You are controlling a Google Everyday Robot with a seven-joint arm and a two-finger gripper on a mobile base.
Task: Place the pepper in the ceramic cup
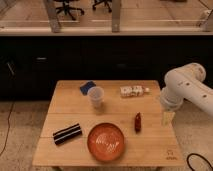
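Observation:
The pepper (137, 122) is a small dark-red chili lying on the wooden table (60, 105), right of the orange bowl. The ceramic cup (96, 97) is a whitish tapered tumbler standing upright near the table's middle back. My gripper (167, 116) hangs from the white arm (187, 87) at the table's right edge, to the right of the pepper and apart from it. It holds nothing that I can see.
A wide orange-red bowl (106, 141) sits at the front middle. A black striped oblong block (67, 133) lies at the front left. A blue item (87, 87) lies behind the cup. A white patterned bottle (133, 91) lies at the back right.

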